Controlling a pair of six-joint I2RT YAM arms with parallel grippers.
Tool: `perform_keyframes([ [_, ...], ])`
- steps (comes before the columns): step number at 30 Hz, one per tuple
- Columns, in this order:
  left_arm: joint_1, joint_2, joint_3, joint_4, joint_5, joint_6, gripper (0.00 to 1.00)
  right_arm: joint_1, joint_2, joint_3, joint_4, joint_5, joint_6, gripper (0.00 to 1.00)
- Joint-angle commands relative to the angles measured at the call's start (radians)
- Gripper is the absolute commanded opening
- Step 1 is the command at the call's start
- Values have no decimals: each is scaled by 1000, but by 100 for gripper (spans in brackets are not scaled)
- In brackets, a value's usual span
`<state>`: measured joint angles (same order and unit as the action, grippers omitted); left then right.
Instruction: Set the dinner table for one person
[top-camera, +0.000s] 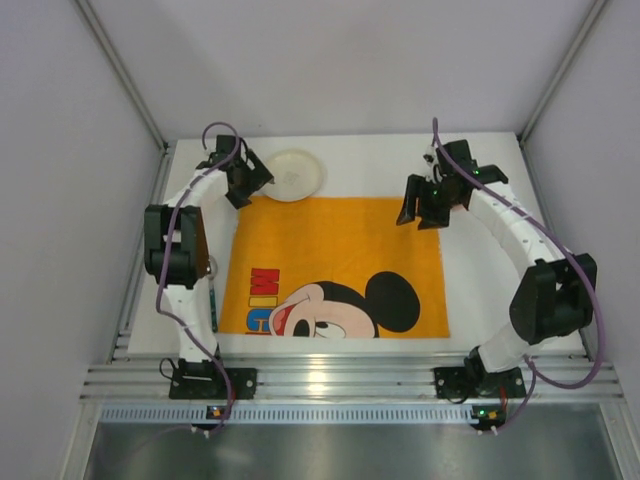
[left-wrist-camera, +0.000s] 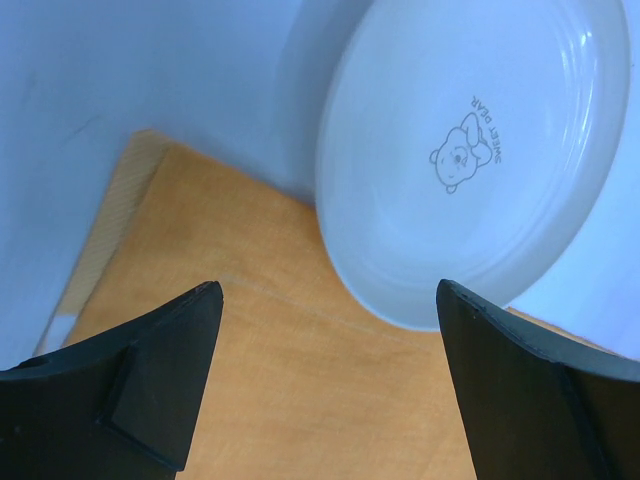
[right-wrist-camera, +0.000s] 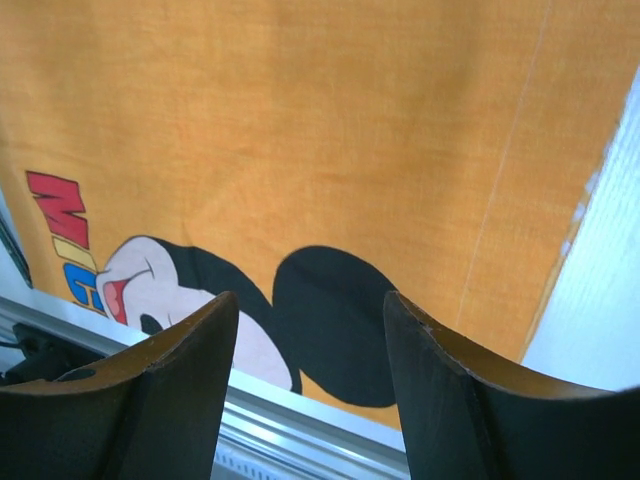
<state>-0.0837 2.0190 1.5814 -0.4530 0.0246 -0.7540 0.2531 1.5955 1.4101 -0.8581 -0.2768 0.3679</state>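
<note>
Left jaws spread wide and empty, right jaws parted and empty over the orange mat (right-wrist-camera: 300, 120), and just ahead of the left tips sits the plate (left-wrist-camera: 470, 150) on the white surface (top-camera: 380, 165): stiff, glossy, slippery, probably breakable, so I'd pinch its near rim.

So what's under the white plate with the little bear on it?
The plate lies mostly on the white dinner table, with one edge over the far edge of the orange Mickey mat. Whatever is right beneath it is covered, so I can't see that.
</note>
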Motion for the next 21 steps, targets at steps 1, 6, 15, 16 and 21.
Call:
perform_keyframes([
  [1, 24, 69, 93, 161, 132, -25, 93, 0, -75, -65, 27, 50, 11, 60],
  [6, 42, 211, 204, 145, 193, -25, 92, 0, -164, -161, 25, 111, 74, 60],
  [15, 58, 299, 223, 221, 264, -39, 51, -2, -259, -281, -24, 211, 172, 60],
  [16, 62, 308, 215, 235, 276, -44, 41, -2, -261, -275, -24, 218, 178, 60],
  [21, 75, 310, 203, 292, 357, -96, 0, -3, -212, -197, -61, 251, 145, 60],
])
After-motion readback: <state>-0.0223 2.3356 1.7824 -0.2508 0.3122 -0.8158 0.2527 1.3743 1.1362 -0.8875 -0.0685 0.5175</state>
